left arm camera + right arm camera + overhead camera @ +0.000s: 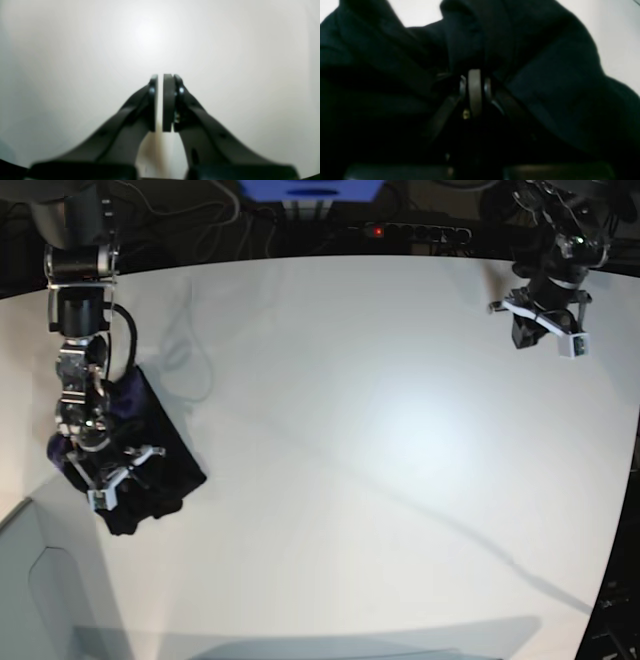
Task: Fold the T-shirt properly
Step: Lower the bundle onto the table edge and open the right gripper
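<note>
The T-shirt (168, 462) is a crumpled black bundle at the table's left side, with a purplish patch showing at its far edge. My right gripper (127, 498) reaches down into the bundle. In the right wrist view its pads (475, 82) are pressed together with folds of the black T-shirt (557, 82) bunched all around them, so it is shut on the cloth. My left gripper (525, 338) hangs over the far right corner, well away from the shirt. In the left wrist view my left gripper (160, 76) is shut to a thin slit, with nothing held.
The white table (380, 440) stretches between the two arms. A power strip (405, 230) with a red light and cables lie beyond the far edge. The table's curved right edge (625, 480) runs close below the left arm.
</note>
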Controlling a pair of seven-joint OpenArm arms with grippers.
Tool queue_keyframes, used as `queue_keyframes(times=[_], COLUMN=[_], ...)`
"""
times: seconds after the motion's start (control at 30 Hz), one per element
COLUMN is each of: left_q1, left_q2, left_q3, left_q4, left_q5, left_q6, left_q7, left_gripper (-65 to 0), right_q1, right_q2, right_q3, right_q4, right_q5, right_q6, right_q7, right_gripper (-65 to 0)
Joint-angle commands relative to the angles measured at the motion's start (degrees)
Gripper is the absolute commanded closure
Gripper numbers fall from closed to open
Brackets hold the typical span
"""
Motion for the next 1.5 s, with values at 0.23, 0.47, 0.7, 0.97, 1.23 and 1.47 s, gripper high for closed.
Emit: queue_keyframes(times=[0.23,0.47,0.7,0.97,1.23,1.47], left_q1=[0.3,0.4,0.4,0.4,0.1,0.1], left_q2=[-0.5,-0.5,-0.5,-0.6,-0.7,-0.8], left_q3=[-0.2,-0.3,-0.4,-0.4,-0.4,-0.4], left_q4=[0.8,0.8,-1.8,-2.0,-1.7,-1.5], left_q5=[-0.7,-0.7,-0.7,-0.7,-0.7,-0.7], left_q6=[-0.1,-0.1,-0.1,-0.1,-0.1,-0.1], left_q7=[-1.1,-1.1,-1.1,-1.1,-1.1,-1.1], left_gripper=[-3.9,-3.9,-3.9,-3.9,-3.9,-3.9], right_q1=[-7.0,-11.3,-12.5,-12.6,-13.0,-13.0], right_q2=[0.5,0.3,0.1,-0.1,-2.4,-4.5], right_q3=[8.4,17.0,21.7,26.7,26.7,26.7], right_q4=[-2.8,-2.8,-2.5,0.3,13.3,21.7], right_q5=[-3.8,-3.8,-3.8,-3.4,-3.4,-3.6], right_q6=[-2.7,-2.7,-2.7,-2.7,-2.7,-2.7], right_q7=[-13.0,-12.9,-12.8,-12.9,-17.1,-17.5], right_gripper=[0.0,0.0,0.0,0.0,0.0,0.0])
